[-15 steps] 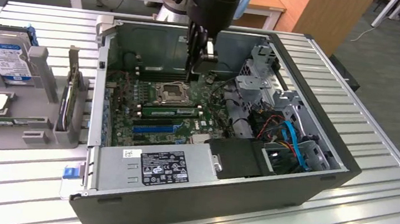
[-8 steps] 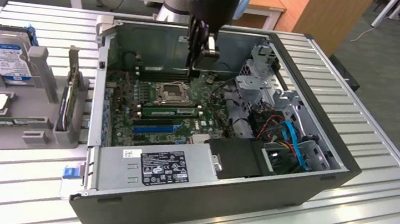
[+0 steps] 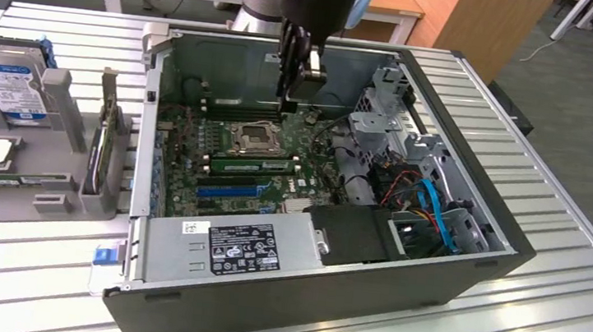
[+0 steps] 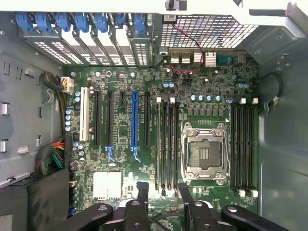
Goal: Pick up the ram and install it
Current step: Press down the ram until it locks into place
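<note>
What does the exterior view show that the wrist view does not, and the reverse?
The exterior view adds the grey parts stand holding a silver hard drive and the thin green ram stick, on a slatted metal table. The wrist view adds a long white slot and a perforated vent grille. Both share the green motherboard, silver processor socket and open black pincer.

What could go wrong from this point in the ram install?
1. The open, empty hand hangs inside the case over the motherboard; a careless descent could strike the memory slots or the uncovered CPU socket beside them.
2. In the exterior view it stands over the middle of the case, but a long sideways move could clip metal.
</note>
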Tool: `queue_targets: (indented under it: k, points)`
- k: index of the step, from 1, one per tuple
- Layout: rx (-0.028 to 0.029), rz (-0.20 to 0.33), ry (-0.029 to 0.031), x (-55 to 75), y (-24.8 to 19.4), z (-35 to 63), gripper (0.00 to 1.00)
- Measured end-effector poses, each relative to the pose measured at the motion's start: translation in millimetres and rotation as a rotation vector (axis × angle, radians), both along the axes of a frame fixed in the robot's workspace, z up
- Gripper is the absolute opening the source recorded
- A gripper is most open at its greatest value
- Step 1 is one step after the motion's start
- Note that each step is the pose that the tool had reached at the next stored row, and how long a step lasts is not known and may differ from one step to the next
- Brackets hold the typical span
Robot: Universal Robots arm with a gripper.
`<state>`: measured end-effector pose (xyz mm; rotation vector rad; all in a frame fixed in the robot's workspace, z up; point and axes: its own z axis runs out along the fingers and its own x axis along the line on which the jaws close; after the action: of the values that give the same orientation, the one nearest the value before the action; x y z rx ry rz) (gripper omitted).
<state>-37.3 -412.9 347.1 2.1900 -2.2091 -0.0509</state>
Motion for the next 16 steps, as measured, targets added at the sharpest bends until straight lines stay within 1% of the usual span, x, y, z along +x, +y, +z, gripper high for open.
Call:
queue_targets:
  k: [12, 15, 16]
  points:
    - [0.0000, 0.000, 0.0000, 0.0, 0.0, 0.0, 0.36]
    - [0.0001, 0.000, 0.0000, 0.0, 0.0, 0.0, 0.17]
    - [0.0000, 0.000, 0.0000, 0.0, 0.0, 0.0, 0.17]
